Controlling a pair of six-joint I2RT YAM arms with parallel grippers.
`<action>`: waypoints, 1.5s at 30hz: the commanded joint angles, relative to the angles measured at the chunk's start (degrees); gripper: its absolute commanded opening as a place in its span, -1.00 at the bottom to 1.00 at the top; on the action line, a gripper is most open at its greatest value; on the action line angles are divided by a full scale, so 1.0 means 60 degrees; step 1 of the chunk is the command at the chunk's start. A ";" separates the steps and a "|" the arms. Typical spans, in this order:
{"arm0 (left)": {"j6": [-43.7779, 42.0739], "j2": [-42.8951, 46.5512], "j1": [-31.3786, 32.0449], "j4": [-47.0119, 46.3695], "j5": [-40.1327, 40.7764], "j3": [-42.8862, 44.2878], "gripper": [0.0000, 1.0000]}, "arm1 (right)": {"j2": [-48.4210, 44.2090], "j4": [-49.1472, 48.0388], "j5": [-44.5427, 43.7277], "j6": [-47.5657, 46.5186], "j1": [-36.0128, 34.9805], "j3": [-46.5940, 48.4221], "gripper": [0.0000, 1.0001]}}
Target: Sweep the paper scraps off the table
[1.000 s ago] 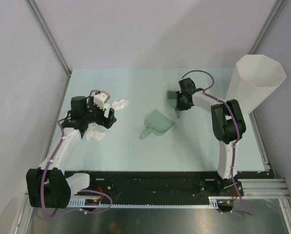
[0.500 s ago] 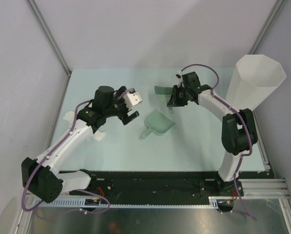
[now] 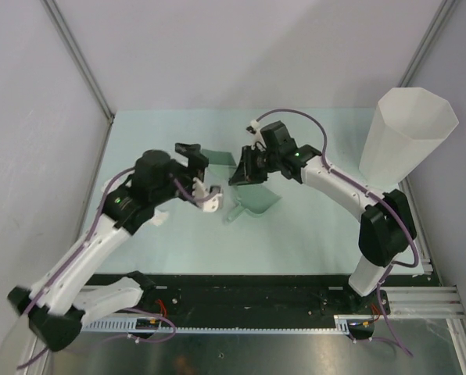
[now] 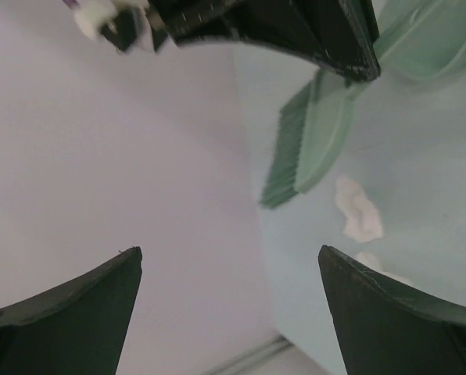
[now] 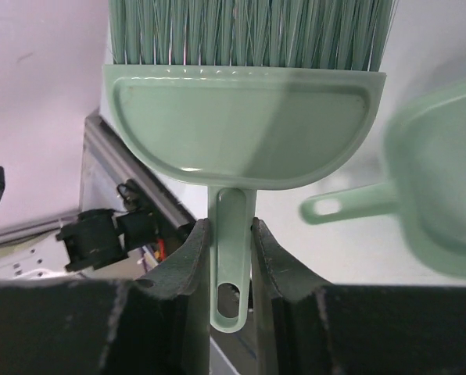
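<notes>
Paper scraps (image 3: 158, 216) lie on the table (image 3: 311, 234) at the left, by my left arm; another bit (image 3: 108, 187) sits at the left edge. In the left wrist view two scraps (image 4: 358, 212) lie beyond the fingers. My left gripper (image 3: 201, 172) (image 4: 229, 254) is wide open and holds nothing, hovering left of centre. My right gripper (image 3: 245, 169) (image 5: 231, 234) is shut on the handle of a green brush (image 3: 216, 158) (image 5: 245, 129) (image 4: 311, 137), bristles pointing left towards the left gripper. A green dustpan (image 3: 253, 200) (image 5: 444, 195) rests just below the brush.
A tall white faceted bin (image 3: 409, 133) stands at the back right of the table. Grey walls close in the left, back and right sides. A black rail (image 3: 249, 293) with the arm bases runs along the near edge.
My left arm has swung right, away from the scraps, to the middle, still open. My right arm has carried the brush left, over the dustpan's far side.
</notes>
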State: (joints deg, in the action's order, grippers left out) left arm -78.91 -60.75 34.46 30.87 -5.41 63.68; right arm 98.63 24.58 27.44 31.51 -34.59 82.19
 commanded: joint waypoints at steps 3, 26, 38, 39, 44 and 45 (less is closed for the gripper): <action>-0.3385 0.2053 -0.0016 0.0404 -0.2699 -0.1018 0.99 | -0.0881 -0.0785 0.0348 0.0901 -0.0972 0.0085 -1.00; -0.1860 0.0266 0.0292 0.2208 -0.0534 0.0242 -0.60 | -0.1833 -0.0961 0.1081 0.0784 -0.1677 0.0085 -1.00; 0.4325 -0.1209 0.0351 0.3097 -0.1014 0.2860 -1.00 | -0.3497 -0.0391 0.0472 -0.1015 -0.0332 0.0085 0.99; 0.4682 -0.1271 0.0307 0.3914 -0.1380 0.3037 -0.99 | -0.3823 -0.0231 0.0147 -0.1424 -0.0140 0.0071 0.99; 0.7052 -0.1052 0.0278 0.4683 -0.4042 0.2571 -1.00 | -0.5582 -0.0974 0.0474 -0.3357 0.0724 -0.0865 0.99; 0.7305 -0.1052 0.0263 0.4814 -0.4441 0.2512 -1.00 | -0.5874 -0.1179 0.0944 -0.3492 0.0958 -0.1012 0.99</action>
State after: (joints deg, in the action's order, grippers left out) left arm -51.88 -68.66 36.12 52.90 -17.54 79.29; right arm 70.76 21.93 28.32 20.75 -31.20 79.35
